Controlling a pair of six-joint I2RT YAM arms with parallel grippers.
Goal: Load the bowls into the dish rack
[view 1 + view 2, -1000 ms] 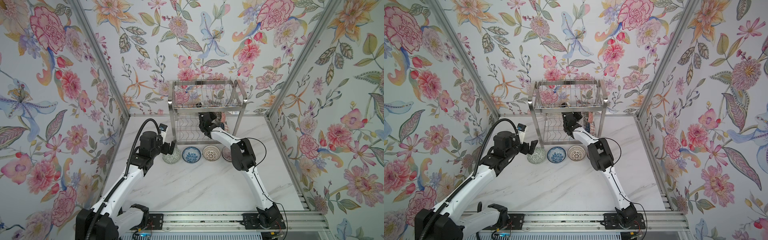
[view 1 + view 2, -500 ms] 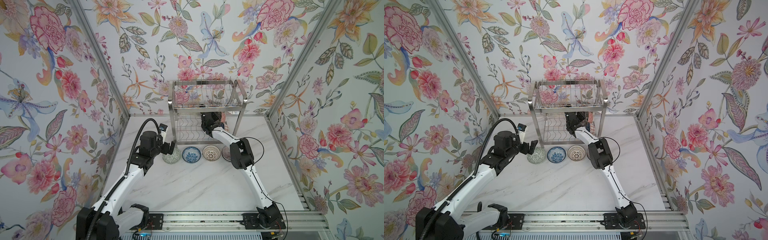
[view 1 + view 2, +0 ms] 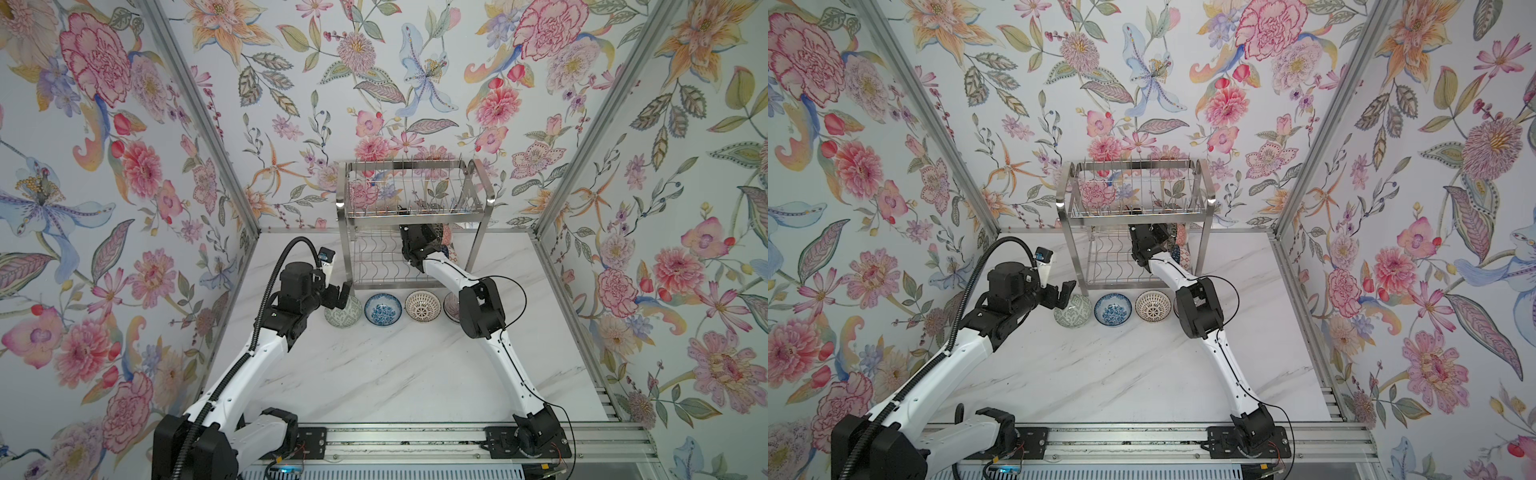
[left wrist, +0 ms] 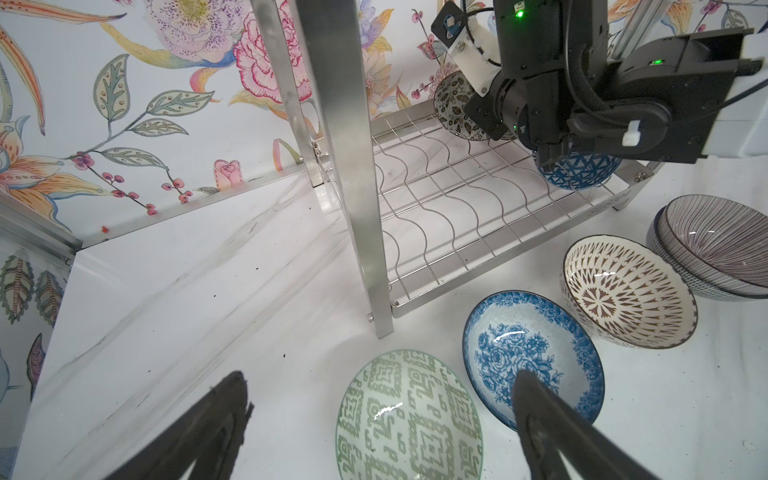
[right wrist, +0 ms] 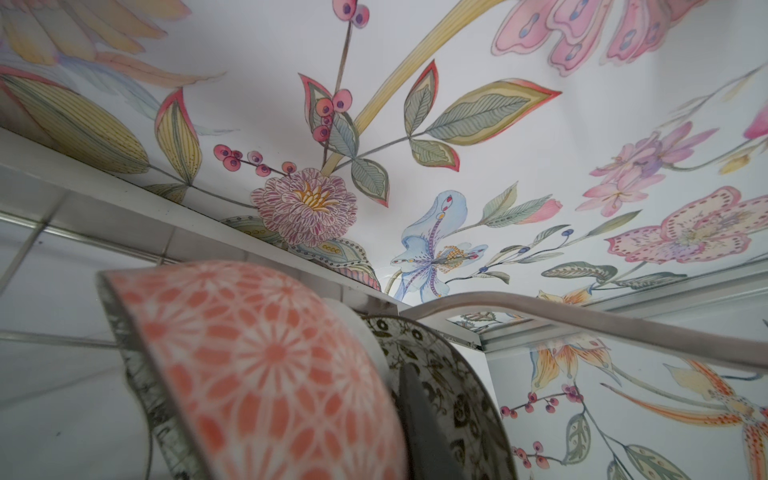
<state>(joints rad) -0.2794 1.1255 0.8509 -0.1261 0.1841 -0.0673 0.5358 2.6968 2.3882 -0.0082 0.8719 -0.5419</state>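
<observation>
Right gripper [image 3: 431, 237] pinches a black-and-cream leafy ceramic bowl [image 4: 452, 109] on edge by the shiny wire dish rack's [image 3: 345, 249] lower right edge (wavy wires should prop it); left gripper [image 4: 378, 388] gapes over a green-patterned bowl [image 4: 409, 419].

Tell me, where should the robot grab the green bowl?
By its rim. The green bowl sits upright, open side up, so the open left hand should probably come down from above, one finger inside and one outside, on the edge away from the blue flower bowl, where there's room.
</observation>
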